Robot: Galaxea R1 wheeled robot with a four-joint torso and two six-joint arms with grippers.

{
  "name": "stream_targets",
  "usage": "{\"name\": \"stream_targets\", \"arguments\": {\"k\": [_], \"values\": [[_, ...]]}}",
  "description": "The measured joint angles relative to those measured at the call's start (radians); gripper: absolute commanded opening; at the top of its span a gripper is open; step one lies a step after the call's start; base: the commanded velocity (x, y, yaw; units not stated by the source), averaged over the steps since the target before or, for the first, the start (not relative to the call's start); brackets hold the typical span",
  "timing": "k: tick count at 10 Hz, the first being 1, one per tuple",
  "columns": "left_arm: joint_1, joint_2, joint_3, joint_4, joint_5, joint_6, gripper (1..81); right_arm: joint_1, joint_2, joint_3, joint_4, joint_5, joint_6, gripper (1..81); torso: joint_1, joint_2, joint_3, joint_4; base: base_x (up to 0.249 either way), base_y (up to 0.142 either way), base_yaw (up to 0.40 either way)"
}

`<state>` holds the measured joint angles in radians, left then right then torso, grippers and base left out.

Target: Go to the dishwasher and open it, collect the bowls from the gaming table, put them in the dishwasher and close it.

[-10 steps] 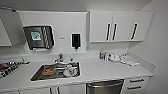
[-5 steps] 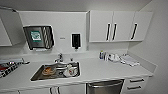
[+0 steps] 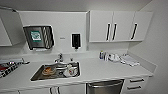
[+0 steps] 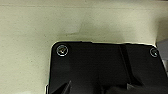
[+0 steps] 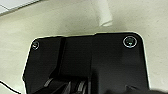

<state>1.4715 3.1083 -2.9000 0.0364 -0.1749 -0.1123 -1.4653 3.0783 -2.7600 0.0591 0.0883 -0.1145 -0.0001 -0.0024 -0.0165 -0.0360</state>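
Observation:
The dishwasher (image 3: 105,87) sits under the white counter (image 3: 100,70), just right of the sink, at the lower edge of the head view. Its greyish metal front with a bar handle along the top is shut. The green bowl and the gaming table are out of view. In the left wrist view the robot's dark plate (image 4: 100,70) hangs over a pale floor. The right wrist view likewise looks past the dark plate (image 5: 100,62) onto pale floor.
A steel sink (image 3: 36,75) holds several dishes (image 3: 60,70) below a faucet (image 3: 59,58). White drawers (image 3: 133,83) flank the dishwasher on the right. Cloths (image 3: 128,60) and small bottles (image 3: 102,55) lie on the counter. Upper cabinets (image 3: 112,26), a towel dispenser (image 3: 38,37) and a soap dispenser (image 3: 75,40) hang on the wall.

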Motion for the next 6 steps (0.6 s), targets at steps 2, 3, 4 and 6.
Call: {"name": "stream_targets", "arguments": {"k": [2,3,4,6], "values": [[0.000,0.000,0.000,0.000,0.000,0.000,81.1,0.000,0.000,0.000,0.000,0.000,0.000,81.1,0.000,0.000,0.000,0.000,0.000,0.000,0.000],[-0.001,0.000,0.000,0.000,-0.001,0.000,81.1,0.000,0.000,0.000,0.000,0.000,0.000,81.1,0.000,0.000,0.000,0.000,0.067,0.000,0.000],[0.009,0.000,0.000,0.000,0.000,0.000,81.1,-0.010,0.000,0.000,0.000,-0.002,0.000,81.1,-0.002,-0.001,0.000,0.000,0.076,0.000,0.000],[-0.003,0.000,0.000,0.000,-0.002,0.000,81.1,-0.003,0.000,0.000,0.000,-0.002,0.000,81.1,0.001,0.000,0.000,0.000,0.077,0.000,0.000]]}}
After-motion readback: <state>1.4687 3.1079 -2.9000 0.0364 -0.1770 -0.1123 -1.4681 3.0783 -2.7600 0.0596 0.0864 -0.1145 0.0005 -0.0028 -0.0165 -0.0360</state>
